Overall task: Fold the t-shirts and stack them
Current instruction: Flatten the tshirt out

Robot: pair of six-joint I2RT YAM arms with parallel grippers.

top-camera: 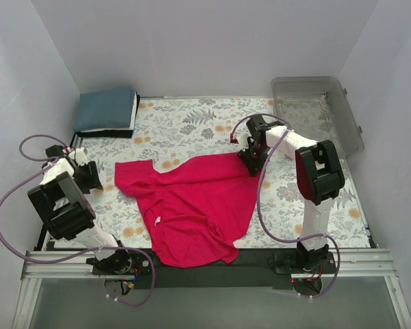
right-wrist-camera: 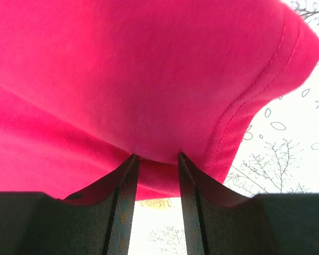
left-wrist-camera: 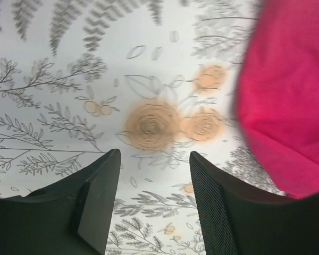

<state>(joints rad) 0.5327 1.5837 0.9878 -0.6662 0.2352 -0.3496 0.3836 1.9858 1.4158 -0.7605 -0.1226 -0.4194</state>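
Right gripper (right-wrist-camera: 157, 158) fingers fill the foreground of its wrist view, jaws part open with a fold of the crimson-pink t-shirt (top-camera: 192, 199) at the tips; the hemmed edge curls down beside the right finger. From above, that gripper sits at the shirt's far right corner. Shirt lies spread and rumpled across the middle of the floral tablecloth (top-camera: 192, 123), one sleeve reaching left, the small white neck label (top-camera: 157, 221) showing near its left edge, the near hem reaching the table's front edge. Left gripper (left-wrist-camera: 154, 154) hovers over bare cloth just left of the shirt's sleeve, jaws apart, nothing between them. Teal-blue t-shirt (top-camera: 108, 107) sits folded in the far left corner, on a white and dark layer. Clear plastic bin (top-camera: 342, 110) stands at the far right corner.
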